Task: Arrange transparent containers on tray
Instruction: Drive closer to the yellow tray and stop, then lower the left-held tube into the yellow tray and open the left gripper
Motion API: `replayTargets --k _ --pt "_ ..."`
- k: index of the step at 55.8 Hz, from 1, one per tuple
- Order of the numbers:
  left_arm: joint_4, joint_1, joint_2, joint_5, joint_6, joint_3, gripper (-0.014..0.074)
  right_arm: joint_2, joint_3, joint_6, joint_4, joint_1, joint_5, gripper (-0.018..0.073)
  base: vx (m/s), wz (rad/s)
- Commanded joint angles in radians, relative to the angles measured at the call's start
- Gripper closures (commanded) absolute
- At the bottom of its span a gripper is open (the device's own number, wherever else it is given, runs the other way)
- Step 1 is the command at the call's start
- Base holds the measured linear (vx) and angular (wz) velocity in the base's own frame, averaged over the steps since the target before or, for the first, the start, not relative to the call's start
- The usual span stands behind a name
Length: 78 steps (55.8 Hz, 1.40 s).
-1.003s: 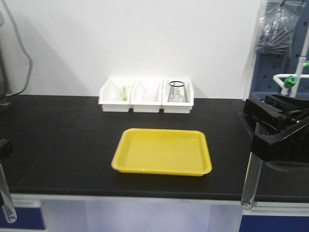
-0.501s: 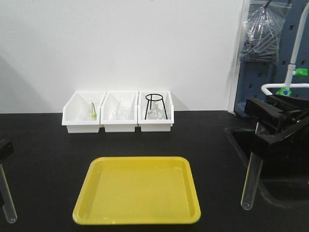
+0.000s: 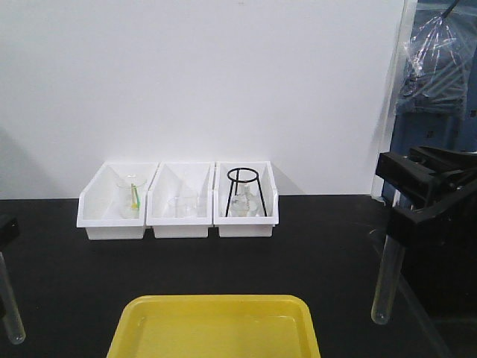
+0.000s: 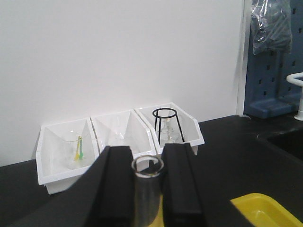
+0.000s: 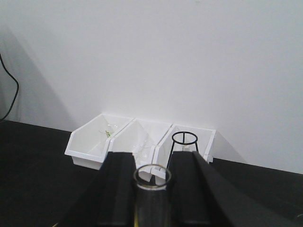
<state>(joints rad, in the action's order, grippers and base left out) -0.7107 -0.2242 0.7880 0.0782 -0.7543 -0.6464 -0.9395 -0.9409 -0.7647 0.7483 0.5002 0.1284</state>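
Observation:
Each gripper holds one clear glass test tube upright. In the front view my right gripper (image 3: 402, 224) is shut on a test tube (image 3: 386, 280) that hangs down at the right, above the black counter. At the left edge my left gripper (image 3: 4, 237) is shut on the other test tube (image 3: 9, 307). The yellow tray (image 3: 216, 309) lies low in the middle, between the two tubes. The left wrist view shows black fingers (image 4: 116, 189) pressed against that tube's open rim (image 4: 147, 165), with a tray corner (image 4: 267, 210) at the lower right. In the right wrist view, the jaws clamp the right tube's rim (image 5: 152, 177).
Three white bins (image 3: 177, 203) stand in a row against the back wall, holding beakers and a black wire tripod (image 3: 243, 190). A blue pegboard with a plastic bag (image 3: 440, 97) rises at the right. A sink edge (image 3: 436, 328) lies under the right arm.
The view has closed in on the counter: bins and tray have slid lower and look larger, and the tray's front is now cut off. Both grippers still hold their tubes.

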Motion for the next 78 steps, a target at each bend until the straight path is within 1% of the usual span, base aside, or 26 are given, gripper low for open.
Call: replayTargets --k 1,17,60,64,68,74,78 --pt "0.013 -0.008 -0.005 0.064 -0.009 -0.033 0.0603 0.009 -0.032 0.002 0.016 -0.001 -0.063 0.0572 0.22 -0.03" --pt "0.013 -0.008 -0.005 0.064 -0.009 -0.033 0.0603 -0.011 -0.032 0.002 0.016 -0.001 -0.059 0.0572 0.11 -0.06" --pt "0.014 -0.008 -0.005 0.067 -0.009 -0.033 0.0603 -0.014 -0.032 0.002 0.016 -0.001 -0.060 0.0572 0.00 0.00" --pt "0.026 -0.009 -0.001 0.067 -0.030 -0.034 0.0603 -0.014 -0.032 0.002 0.016 -0.001 -0.065 0.0572 0.00 0.00" --pt "0.045 -0.011 0.017 0.051 -0.094 -0.042 0.0603 -0.014 -0.032 0.002 0.016 -0.001 -0.065 0.0572 0.00 0.00" --pt "0.040 -0.041 0.104 -0.045 -0.163 -0.102 0.0603 -0.014 -0.032 0.002 0.016 -0.001 -0.067 0.0572 0.00 0.00" --pt "0.040 -0.072 0.186 -0.118 -0.175 -0.159 0.0603 -0.014 -0.032 0.002 0.016 -0.001 -0.067 0.0572 0.00 0.00"
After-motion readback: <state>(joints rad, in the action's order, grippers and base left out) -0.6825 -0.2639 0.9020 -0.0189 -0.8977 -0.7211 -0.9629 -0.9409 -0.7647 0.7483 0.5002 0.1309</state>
